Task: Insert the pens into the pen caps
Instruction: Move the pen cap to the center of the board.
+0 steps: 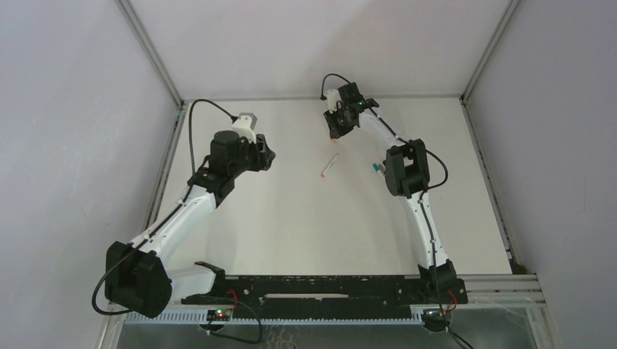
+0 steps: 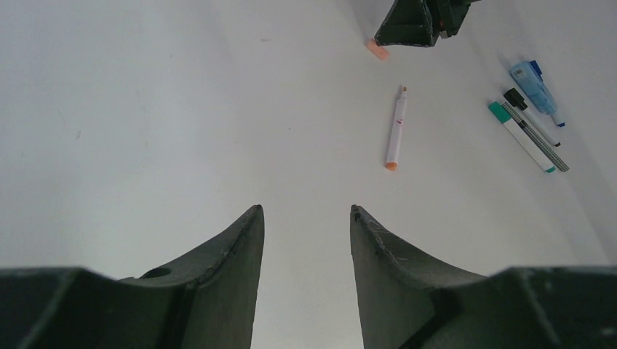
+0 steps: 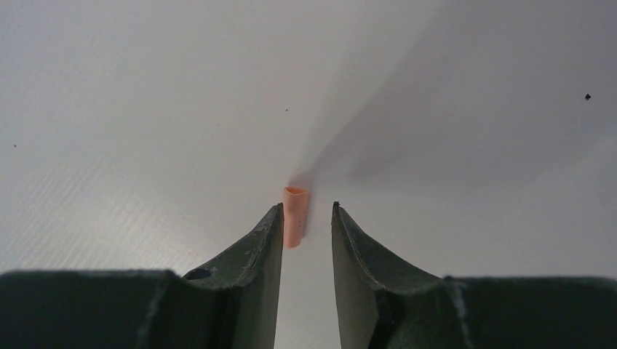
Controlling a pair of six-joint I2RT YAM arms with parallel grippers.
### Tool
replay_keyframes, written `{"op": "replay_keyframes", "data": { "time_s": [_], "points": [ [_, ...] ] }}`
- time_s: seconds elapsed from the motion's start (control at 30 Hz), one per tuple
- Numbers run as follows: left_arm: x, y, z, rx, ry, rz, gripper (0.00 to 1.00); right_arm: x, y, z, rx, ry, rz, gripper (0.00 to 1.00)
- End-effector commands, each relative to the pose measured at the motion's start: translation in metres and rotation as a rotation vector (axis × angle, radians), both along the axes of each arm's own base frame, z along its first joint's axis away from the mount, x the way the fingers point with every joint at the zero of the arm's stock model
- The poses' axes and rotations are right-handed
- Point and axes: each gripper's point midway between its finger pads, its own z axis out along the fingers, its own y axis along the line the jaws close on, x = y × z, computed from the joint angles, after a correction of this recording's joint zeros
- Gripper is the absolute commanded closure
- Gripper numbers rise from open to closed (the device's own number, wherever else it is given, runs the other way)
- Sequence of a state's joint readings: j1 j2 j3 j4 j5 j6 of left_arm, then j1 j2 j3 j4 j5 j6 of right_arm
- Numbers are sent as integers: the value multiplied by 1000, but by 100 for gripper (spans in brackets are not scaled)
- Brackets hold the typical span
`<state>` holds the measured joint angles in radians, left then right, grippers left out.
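Pickup of the salmon-pink cap point(image 3: 295, 217) is the step in hand, as I judge it. My right tool point(image 3: 307, 207) is down at the far part of the counter point(image 1: 291, 233) with its jaws parted around that cap. The stub lies between them, close against one jaw, with a gap showing on the other side, so nothing is clamped yet. Its open mouth points away from my wrist. My left tool point(image 2: 305, 211) hangs over bare counter on the left, jaws apart and empty.

The likely partner, a white pen point(image 2: 396, 131) with an orange tip, lies alone near the middle, near the cap but not touching it. Further right lie a light-blue pen point(image 2: 535, 80), a grey pen point(image 2: 535, 116) and a teal-ended pen point(image 2: 524, 134), close together. Whether any of these is already capped I cannot tell.

Next I would need to close squarely on the cap. It is small, round and light, so an uneven squeeze could roll it or pop it out. The mouth should stay clear of the jaws. My left tool would then want the white pen by its barrel, tip free.

The counter is plain matte white with a few dark specks point(image 3: 587, 96). Pale walls point(image 1: 73, 109) close it in, with metal frame rails point(image 1: 149, 51) at the corners.
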<state>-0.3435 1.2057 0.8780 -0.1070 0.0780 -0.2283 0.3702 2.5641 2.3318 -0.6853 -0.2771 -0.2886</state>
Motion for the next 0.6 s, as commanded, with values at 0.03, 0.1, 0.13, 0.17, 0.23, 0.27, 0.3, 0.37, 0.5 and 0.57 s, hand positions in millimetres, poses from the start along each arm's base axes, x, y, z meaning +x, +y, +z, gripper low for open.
{"op": "replay_keyframes", "data": {
  "time_s": [0.03, 0.1, 0.13, 0.17, 0.23, 0.27, 0.3, 0.37, 0.5, 0.57],
  "points": [
    [12, 0, 32, -32, -76, 12, 49, 8, 11, 13, -7, -59, -1, 64],
    [12, 0, 33, -33, -78, 13, 49, 6, 12, 12, -14, -57, 6, 65],
    [12, -1, 34, -34, -80, 12, 49, 6, 12, 12, -18, -59, 7, 66],
    [11, 0, 34, -34, -80, 13, 49, 6, 12, 11, -21, -57, 7, 67],
    [10, 0, 33, -34, -81, 14, 49, 4, 13, 11, -25, -56, 12, 68],
    [9, 0, 33, -34, -81, 13, 49, 3, 14, 10, -29, -51, 15, 68],
    [9, 1, 34, -35, -83, 14, 49, 2, 14, 10, -32, -50, 15, 69],
    [7, 2, 32, -35, -81, 16, 49, 0, 14, 9, -41, -47, 16, 69],
    [4, 3, 33, -38, -84, 19, 49, -2, 13, 6, -62, -34, -9, 71],
    [3, 4, 33, -38, -87, 22, 49, -4, 11, 2, -71, -17, -23, 72]
  ]
}}
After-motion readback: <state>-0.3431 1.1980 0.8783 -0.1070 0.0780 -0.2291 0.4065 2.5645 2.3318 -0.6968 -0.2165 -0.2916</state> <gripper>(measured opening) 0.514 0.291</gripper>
